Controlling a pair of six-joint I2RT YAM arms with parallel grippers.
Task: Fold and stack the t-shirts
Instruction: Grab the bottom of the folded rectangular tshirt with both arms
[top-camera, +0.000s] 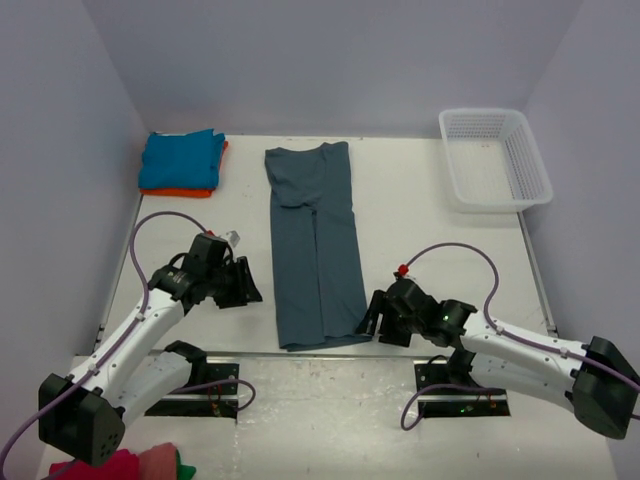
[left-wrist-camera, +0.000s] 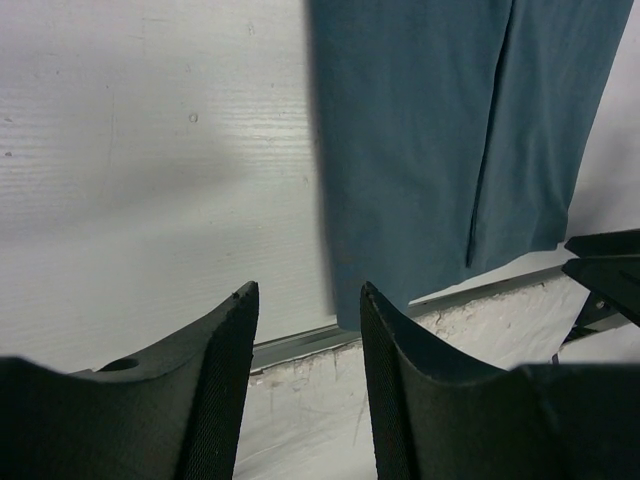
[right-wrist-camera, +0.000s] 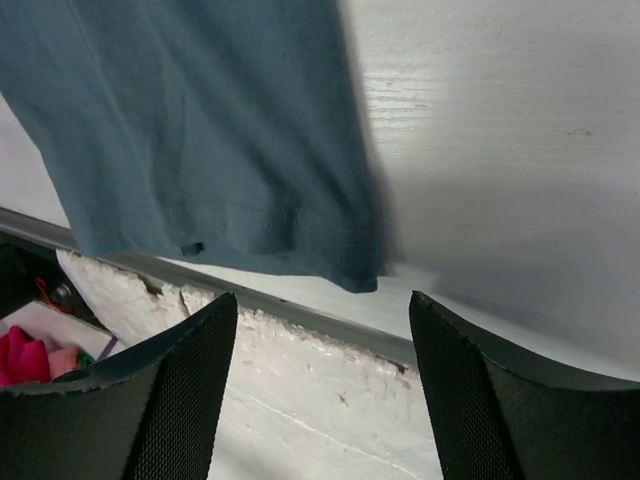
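**Both tools released; slate-blue shirt lies in a long strip at mid-bench**

1. Slate-blue t-shirt (top-camera: 315, 250): lies flat on the bench (top-camera: 420, 220), folded lengthwise into a narrow strip that runs from 12 o'clock to 6 o'clock through the middle. A fold seam runs down its length. The collar end points to 12 o'clock. The hem lies at the bench's near edge, at 6 o'clock.

2. Turquoise t-shirt (top-camera: 180, 160): folded, in the far left corner at about 10 o'clock. It rests on top of the orange t-shirt (top-camera: 190, 191), of which only a thin margin shows at the near and right sides. This stack is well apart from the strip.

3. Left tool (left-wrist-camera: 308, 295): released, fingers parted with nothing between them. It stands over bare bench at 9 o'clock of the strip's near half, near the left edge of the cloth but not on it.

4. Right tool (right-wrist-camera: 322, 300): released, fingers set wide with nothing between them. It is at 3 o'clock of the strip's near right corner, just beside the hem. Contact with the cloth cannot be confirmed.

5. Other items: a white mesh basket (top-camera: 495, 155) in the far right corner at about 2 o'clock, and a pink and red cloth (top-camera: 130, 465) off the bench's near left edge at about 7 o'clock.
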